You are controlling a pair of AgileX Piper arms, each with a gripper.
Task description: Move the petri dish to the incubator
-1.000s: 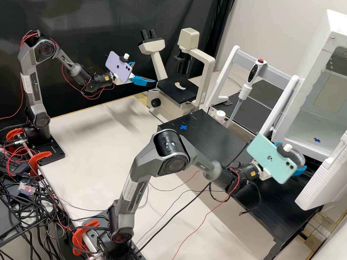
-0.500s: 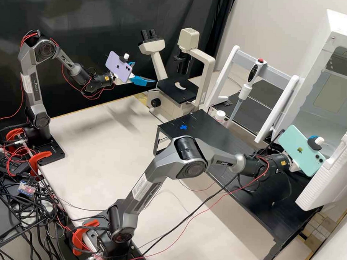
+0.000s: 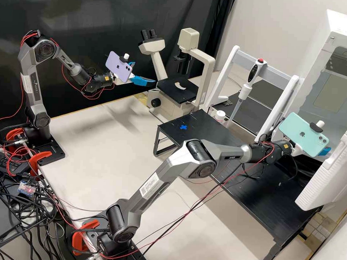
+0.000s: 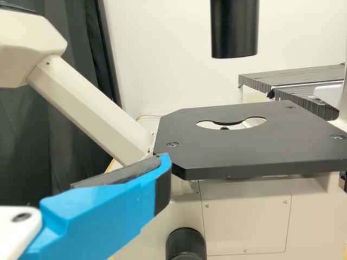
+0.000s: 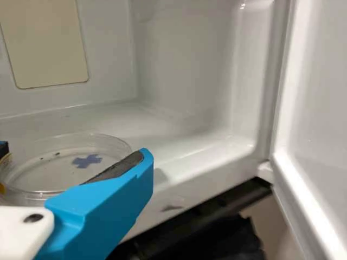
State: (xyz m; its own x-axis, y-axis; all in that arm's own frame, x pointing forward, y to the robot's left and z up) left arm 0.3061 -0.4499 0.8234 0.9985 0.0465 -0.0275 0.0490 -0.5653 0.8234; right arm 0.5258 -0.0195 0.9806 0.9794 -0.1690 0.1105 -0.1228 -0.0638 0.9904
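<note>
Seen in the high view, the incubator [image 3: 307,76] stands at about two o'clock from the base of the right arm [image 3: 159,183], which is much the nearer of the two; the left arm [image 3: 33,87] is well apart, its gripper [image 3: 145,73] spread and empty by the microscope [image 3: 177,90], with the incubator's mouth off towards four o'clock. The right arm's forearm runs close to three o'clock, and its gripper [image 5: 75,151] looks clamped on the petri dish [image 5: 40,174], one finger to either side of the rim. The dish is inside the incubator, the blue cross [image 5: 87,161] visible through its clear base; whether it touches the floor I cannot tell. The next move probably wants it lowered level over that mark, then a withdrawal towards nine o'clock
</note>
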